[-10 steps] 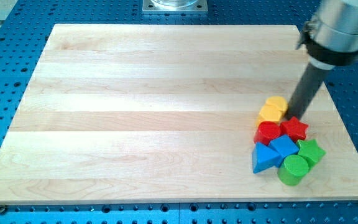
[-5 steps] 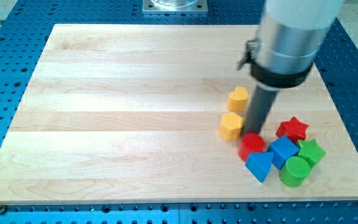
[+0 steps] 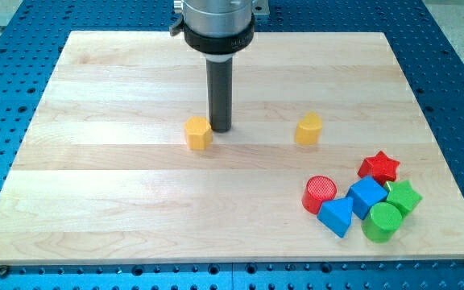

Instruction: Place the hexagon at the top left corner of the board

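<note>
Mid-push: shoving the yellow hexagon (image 3: 198,133) across the board (image 3: 119,193) toward the top-left corner of the view. Hexagon sitting roughly at board centre, slightly left of middle, well short of the corner.

My tip (image 3: 221,129) resting just beside the hexagon on its right side, touching or nearly so; can't resolve the contact exactly. Rod standing vertical, wide grey collar directly above near the view's top edge, casting no obstruction over the hexagon. No fingers on this rig, so nothing clenching or releasing: bare rod only, pushing by side contact.

Next move, as a judgement: needing a push up and to the left. Tip sitting level-right of the hexagon, so a straight drive probably sending it left only. Likely calling for repositioning toward the block's lower-right face, then driving diagonally. Off-centre contact risking the hexagon slipping or rotating off the rod.

Path to the corner looking free of other blocks.

Remaining pieces well apart from the action: yellow heart-like block (image 3: 308,128) alone to the right of the tip; cluster at lower right holding the red cylinder (image 3: 320,193), red star (image 3: 379,167), blue cube (image 3: 367,195), blue triangular block (image 3: 336,216), green star (image 3: 403,196), green cylinder (image 3: 381,221).
</note>
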Controlling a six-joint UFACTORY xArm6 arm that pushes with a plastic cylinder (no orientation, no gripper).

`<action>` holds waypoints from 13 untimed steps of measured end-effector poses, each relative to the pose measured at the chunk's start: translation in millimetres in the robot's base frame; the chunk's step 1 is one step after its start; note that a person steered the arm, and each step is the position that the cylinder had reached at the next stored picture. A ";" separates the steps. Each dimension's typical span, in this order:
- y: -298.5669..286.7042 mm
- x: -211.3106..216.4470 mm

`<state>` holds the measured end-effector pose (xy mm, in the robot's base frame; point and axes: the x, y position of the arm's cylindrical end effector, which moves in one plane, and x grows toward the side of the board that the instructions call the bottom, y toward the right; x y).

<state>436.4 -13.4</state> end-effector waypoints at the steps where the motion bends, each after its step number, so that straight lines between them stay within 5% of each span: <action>1: -26.5 33.0; 3: -130.8 -28.4; 6: -131.1 57.0; 8: -180.7 -59.7; 9: -180.2 -4.0; 10: -220.5 -16.6; 12: -234.9 -125.7; 13: -232.3 -134.1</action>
<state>302.3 -245.7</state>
